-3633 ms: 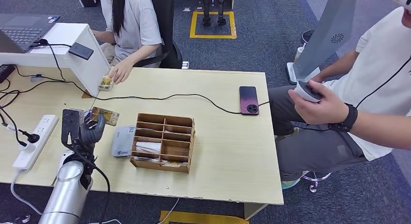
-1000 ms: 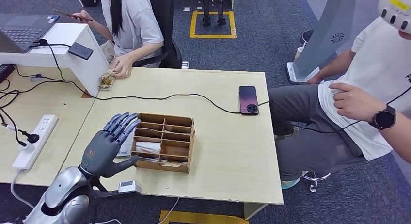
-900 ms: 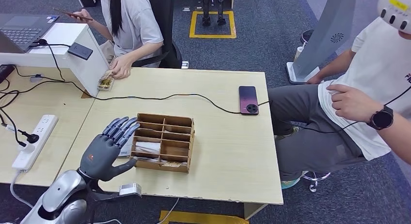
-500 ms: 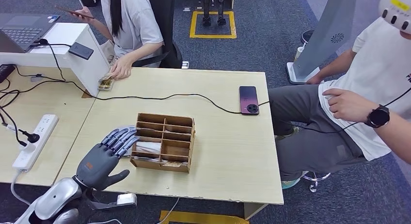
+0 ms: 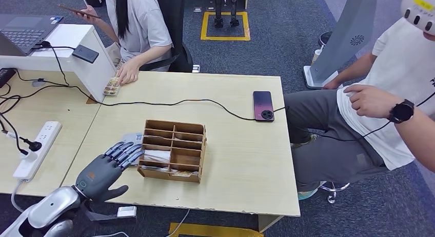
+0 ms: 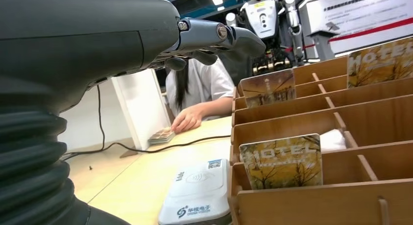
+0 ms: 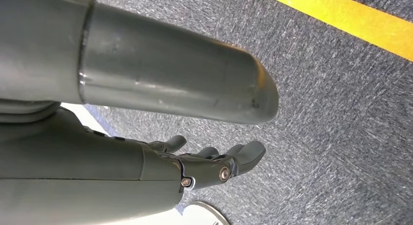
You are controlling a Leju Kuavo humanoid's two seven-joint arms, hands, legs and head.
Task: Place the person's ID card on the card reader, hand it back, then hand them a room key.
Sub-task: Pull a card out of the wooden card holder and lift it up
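**Left hand beside the key rack, reader just ahead**

Pale wooden desk [image 5: 241, 160] fills the middle of the head view, its near edge running along the lower frame. Closest, at lower left, the left hand [image 5: 105, 168] hovers over the desk with fingers spread and nothing in them, fingertips just short of the wooden card rack [image 5: 174, 151]. The right hand [image 7: 214, 164] hangs over grey carpet, fingers loosely extended and holding nothing.

Between the left fingertips and the rack's left wall lies the card reader [image 6: 197, 196], flat and partly hidden under the fingers in the head view. In the wrist view, room key cards [image 6: 282, 161] stand upright in the rack's slots, their top edges proud of the dividers. They look thin, stiff, light and slick, so pinching a protruding top edge seems the surest hold; the dividers leave little room for fingers.

Left of the hand sits a power strip [image 5: 38, 147]; open desk lies right of the rack. Farther up, a black cable [image 5: 195, 100] crosses to a phone [image 5: 263, 104]. At upper left a person's hand [image 5: 125, 73] rests by a small card stack [image 5: 111, 86].
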